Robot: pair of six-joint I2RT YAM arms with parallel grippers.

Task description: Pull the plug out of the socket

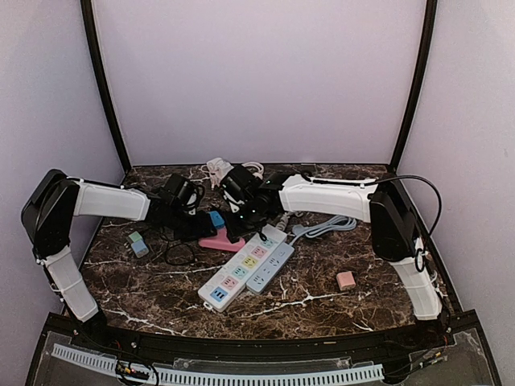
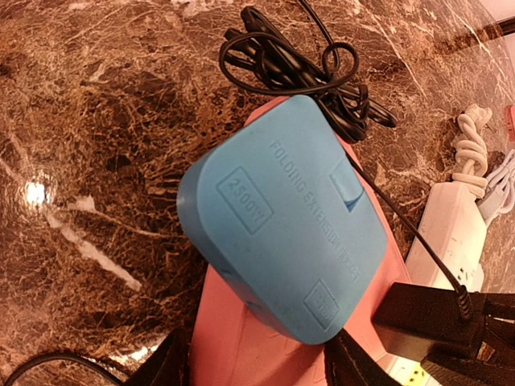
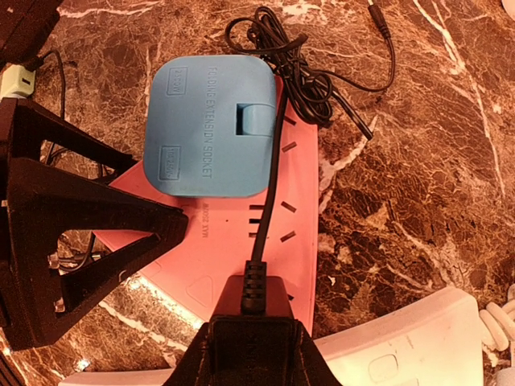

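A pink power strip (image 3: 241, 233) lies on the marble table, with a blue folding socket block (image 3: 211, 125) plugged in at its far end. My right gripper (image 3: 253, 346) is shut on a black plug (image 3: 253, 301) that sits on the strip's near end; its thin black cord (image 3: 273, 161) runs up to a coiled bundle. My left gripper (image 2: 257, 370) straddles the pink strip (image 2: 241, 346) with a finger (image 2: 165, 366) off each long side, part open. The black plug (image 2: 418, 318) shows at the lower right of the left wrist view. In the top view both grippers meet at the strip (image 1: 221, 241).
Two white power strips (image 1: 245, 269) lie side by side just in front of the pink one. A grey cable (image 1: 326, 227) runs right. A coiled white cord (image 1: 217, 169) lies at the back. A small pink block (image 1: 345, 280) sits right, a grey-green block (image 1: 138, 243) left.
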